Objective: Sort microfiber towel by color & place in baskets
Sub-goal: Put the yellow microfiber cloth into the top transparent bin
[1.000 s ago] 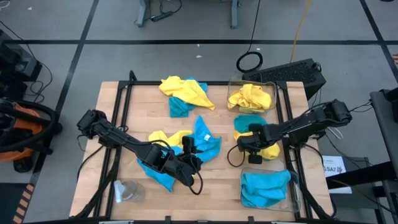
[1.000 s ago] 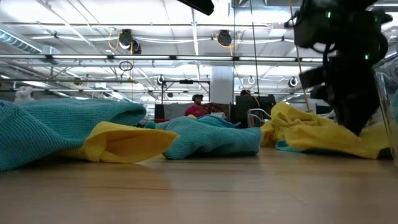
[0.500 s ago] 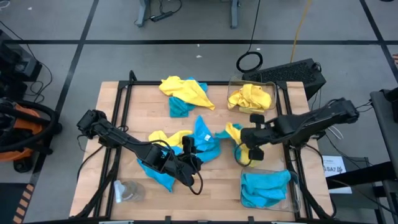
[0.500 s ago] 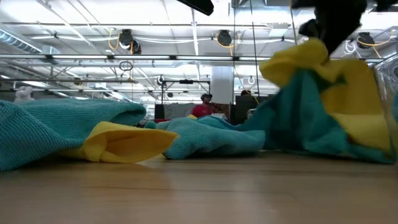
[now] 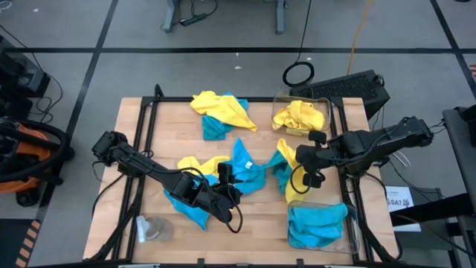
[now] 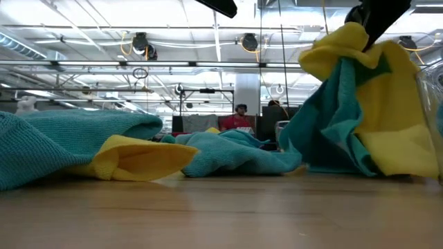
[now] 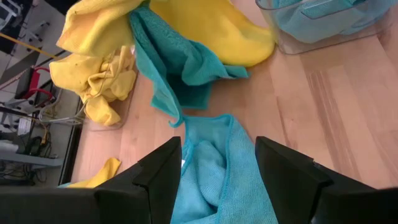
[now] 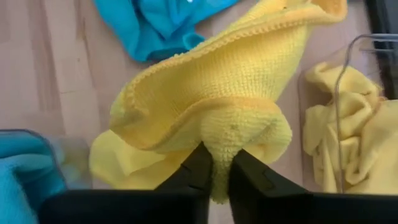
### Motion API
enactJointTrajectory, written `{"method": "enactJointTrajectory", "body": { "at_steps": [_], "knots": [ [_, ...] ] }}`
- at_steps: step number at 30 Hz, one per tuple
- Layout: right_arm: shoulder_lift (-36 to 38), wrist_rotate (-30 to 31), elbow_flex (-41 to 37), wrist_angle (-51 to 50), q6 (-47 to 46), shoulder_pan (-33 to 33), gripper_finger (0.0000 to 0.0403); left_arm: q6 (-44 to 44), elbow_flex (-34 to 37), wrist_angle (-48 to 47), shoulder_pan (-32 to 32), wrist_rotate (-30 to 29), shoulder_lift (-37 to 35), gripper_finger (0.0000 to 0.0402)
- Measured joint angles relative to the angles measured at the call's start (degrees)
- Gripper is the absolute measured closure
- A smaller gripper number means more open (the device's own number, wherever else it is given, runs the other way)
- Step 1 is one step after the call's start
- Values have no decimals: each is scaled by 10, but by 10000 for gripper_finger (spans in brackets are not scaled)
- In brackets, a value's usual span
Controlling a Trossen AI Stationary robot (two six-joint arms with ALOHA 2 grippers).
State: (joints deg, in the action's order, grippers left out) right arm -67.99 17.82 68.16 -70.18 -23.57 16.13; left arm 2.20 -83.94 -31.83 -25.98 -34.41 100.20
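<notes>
High view: right gripper (image 5: 305, 158) had lifted a pinched yellow towel (image 5: 291, 181), blue towel (image 5: 280, 162) clinging, toward the two-o'clock yellow basket (image 5: 277, 100); left gripper (image 5: 224, 181) sat half-open, empty.

You stand before a wooden table (image 5: 171, 126) on a grey floor (image 5: 223, 71) crossed by dark lines. A black cable ring (image 5: 298, 74) lies on that floor beyond the table's far edge. Look level across and you see a high ceiling with pipes and round lamps (image 6: 249, 43), a white pillar (image 6: 246, 93), and a person (image 6: 240, 111) far back.
</notes>
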Motion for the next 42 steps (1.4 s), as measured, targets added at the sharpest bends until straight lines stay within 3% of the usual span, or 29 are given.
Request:
{"method": "enactJointTrajectory", "body": {
  "at_steps": [6, 9, 14, 25, 34, 42],
  "knots": [
    [0, 18, -1, 0, 7, 0, 309, -3, 0, 0, 0, 0, 0, 189],
    [-5, 18, -8, 0, 17, 0, 327, -3, 0, -1, 0, 0, 0, 189],
    [-21, 19, -20, 0, 59, 12, 393, -3, 0, -1, 0, 0, 0, 189],
    [-38, 215, -21, -16, 6, 14, 401, -3, 0, -1, 0, 0, 0, 189],
    [1, 314, 0, -22, -57, -4, 402, -3, 0, -1, 0, 0, 0, 189],
    [36, 363, 47, 21, -14, -4, 403, -3, 0, 0, 0, 0, 0, 189]
  ]
}}
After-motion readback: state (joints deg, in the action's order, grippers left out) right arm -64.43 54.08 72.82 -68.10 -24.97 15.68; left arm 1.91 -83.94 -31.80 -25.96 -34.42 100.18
